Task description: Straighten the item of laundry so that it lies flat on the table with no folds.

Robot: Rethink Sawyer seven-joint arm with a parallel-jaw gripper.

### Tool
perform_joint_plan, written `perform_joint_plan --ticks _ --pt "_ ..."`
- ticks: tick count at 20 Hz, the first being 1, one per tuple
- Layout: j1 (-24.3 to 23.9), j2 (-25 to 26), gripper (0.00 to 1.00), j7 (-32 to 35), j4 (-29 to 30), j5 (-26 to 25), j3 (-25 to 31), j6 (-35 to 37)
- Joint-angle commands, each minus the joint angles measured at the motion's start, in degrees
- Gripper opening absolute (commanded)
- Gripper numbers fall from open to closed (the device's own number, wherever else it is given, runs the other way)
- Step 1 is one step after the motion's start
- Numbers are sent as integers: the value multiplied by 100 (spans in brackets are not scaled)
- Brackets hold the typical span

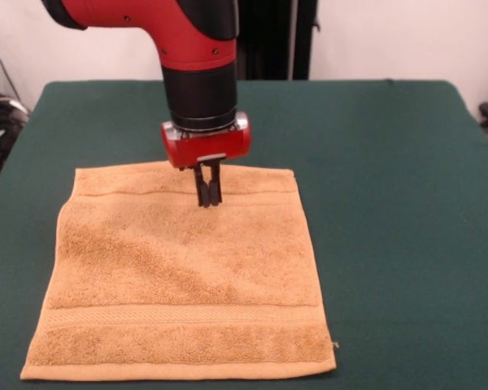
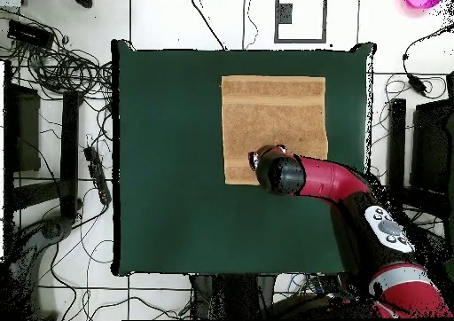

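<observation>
Towel point(image 1: 183, 276): golden-orange terry cloth, nearest the front camera; spread out on the table, roughly square, its near hem close to the table's front edge. No fold shows across its surface; the pile has faint uneven shading in the middle.
Woven bands: one runs parallel to the near hem, another parallel to the far hem, just under the gripper.
Near right corner: a short loose thread sticks out onto the felt.
Table point(image 1: 390, 203): dark green felt-like cloth, much larger than the towel; broad bare areas lie to the right of the towel and beyond it in the front view.
Towel seen from overhead point(image 2: 273, 113): lies toward the table's point(image 2: 168, 158) far right part, edges parallel to the table edges.
Arm point(image 1: 187, 41): red and black, coming down from above over the towel's far edge; from overhead point(image 2: 328, 177) it reaches in from the lower right.
Gripper point(image 1: 209, 193): pointing straight down at the towel's far band; fingers point(image 1: 203, 188) close together, nearly touching, with no cloth visibly between them. Whether the tips touch the towel cannot be told.
</observation>
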Motion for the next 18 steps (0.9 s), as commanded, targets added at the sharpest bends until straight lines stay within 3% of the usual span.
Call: perform_joint_plan --ticks 1,12,18 --pt "107 290 0 343 691 345 883 959" --pt "304 385 0 502 475 409 613 1569" --pt "308 607 0 486 263 329 566 1453"
